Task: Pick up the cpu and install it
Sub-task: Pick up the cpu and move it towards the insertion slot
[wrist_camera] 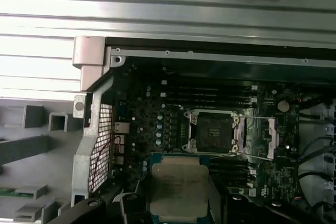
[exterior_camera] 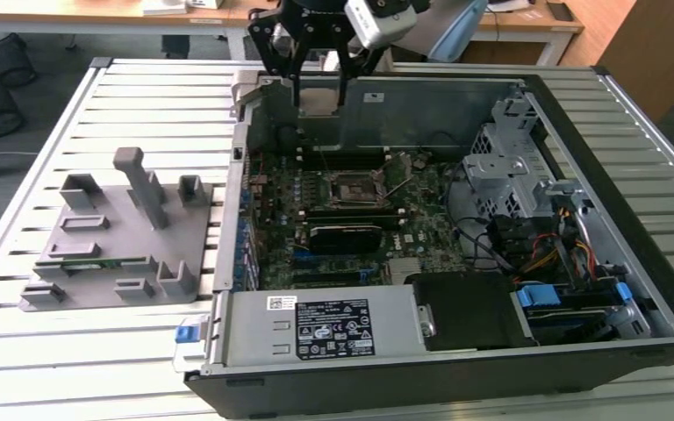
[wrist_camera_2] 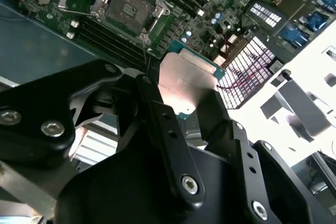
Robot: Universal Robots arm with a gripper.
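Closest, power supply [exterior_camera: 313, 326]: lay along the near wall of the open case [exterior_camera: 431, 386].
fixture [exterior_camera: 120, 237]: grey, sat on the bench [exterior_camera: 138, 96] near its edge at the exterior view's left.
socket [exterior_camera: 351, 187]: lay dark and square mid-board inside the case.
gripper [exterior_camera: 319, 95]: hung over the case's far wall, fingers pinched on the cpu [wrist_camera_2: 186, 85].
cpu: rode between those fingers, silvery top showing, apart from the socket.
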